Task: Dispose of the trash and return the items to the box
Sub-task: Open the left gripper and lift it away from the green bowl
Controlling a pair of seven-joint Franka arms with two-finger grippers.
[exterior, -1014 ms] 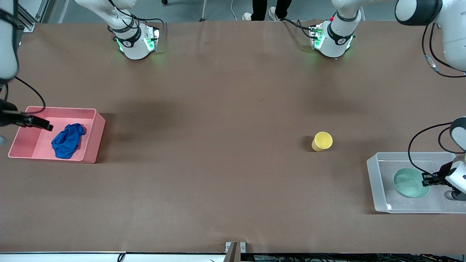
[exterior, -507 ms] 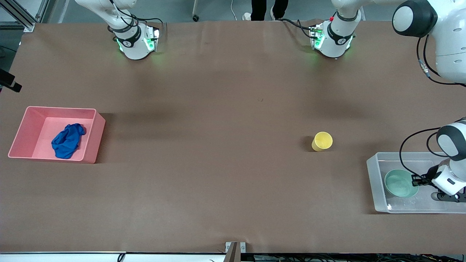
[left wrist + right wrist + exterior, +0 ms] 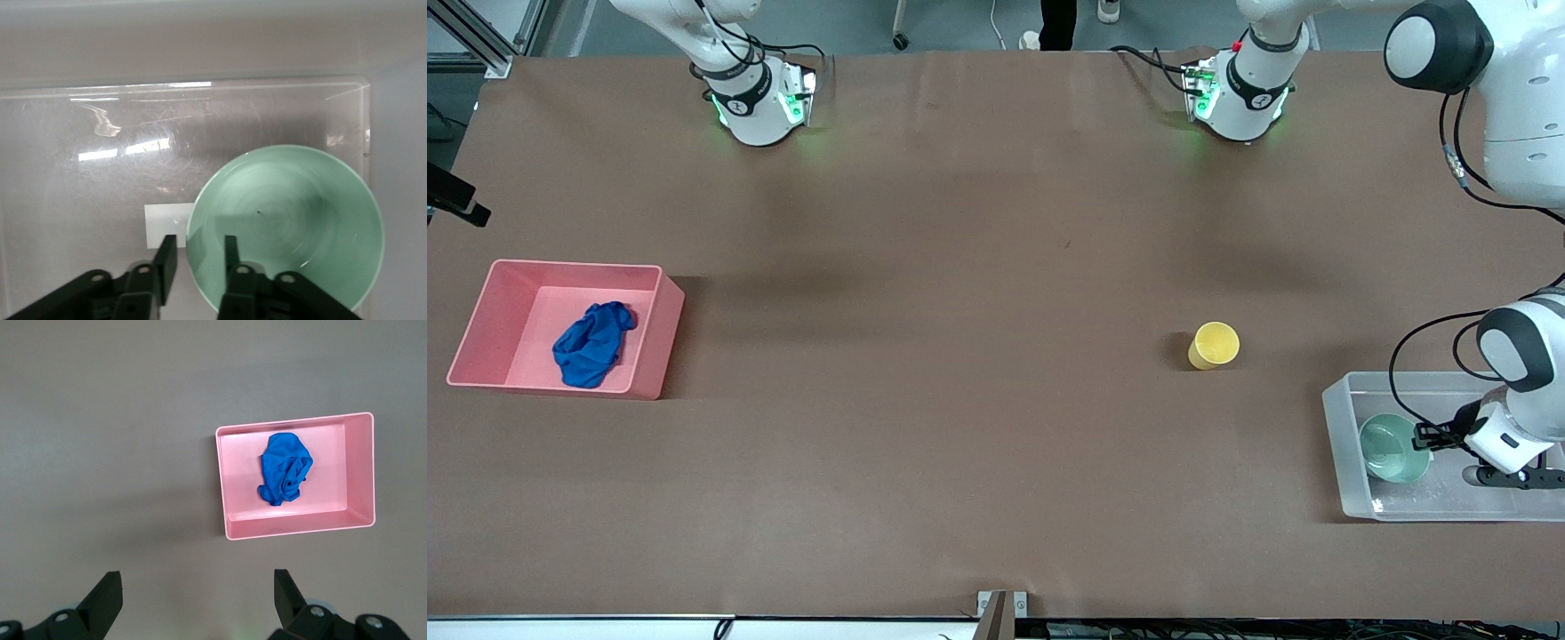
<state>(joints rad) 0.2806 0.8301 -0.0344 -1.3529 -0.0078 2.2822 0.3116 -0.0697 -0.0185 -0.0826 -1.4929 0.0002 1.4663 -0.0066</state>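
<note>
Already the blue cloth (image 3: 592, 344) lies in the pink bin (image 3: 649, 356) at the right arm's end of the worktop (image 3: 960, 267), so the trash step looks done. From the front, the green bowl (image 3: 1392, 449) sits inside the clear box (image 3: 1343, 444) at the left arm's end, close against the box wall that faces the table's middle. The left gripper (image 3: 1424, 436) is low in the box at the bowl's rim. The yellow cup (image 3: 1214, 345) stands upright on open worktop, well apart from the box and farther from the front camera than it. My reading: the bowl is just being let go, and 1 item, the cup, remains. The right gripper is just seen at the far left edge.

The left wrist view shows the 2 fingers (image 3: 231, 252) straddling the bowl's rim, 1 inside and 1 outside, with a visible gap, so they look parted and not clamped. The box's white sticker (image 3: 163, 223) shows beneath. The next move calls for a straight lift clear of the rim and box wall before swinging to the cup.

The right wrist view shows the right gripper (image 3: 193, 590) high over bare worktop beside the bin, fingers wide apart, holding nothing; that arm waits. Room around the cup is free on every side.
</note>
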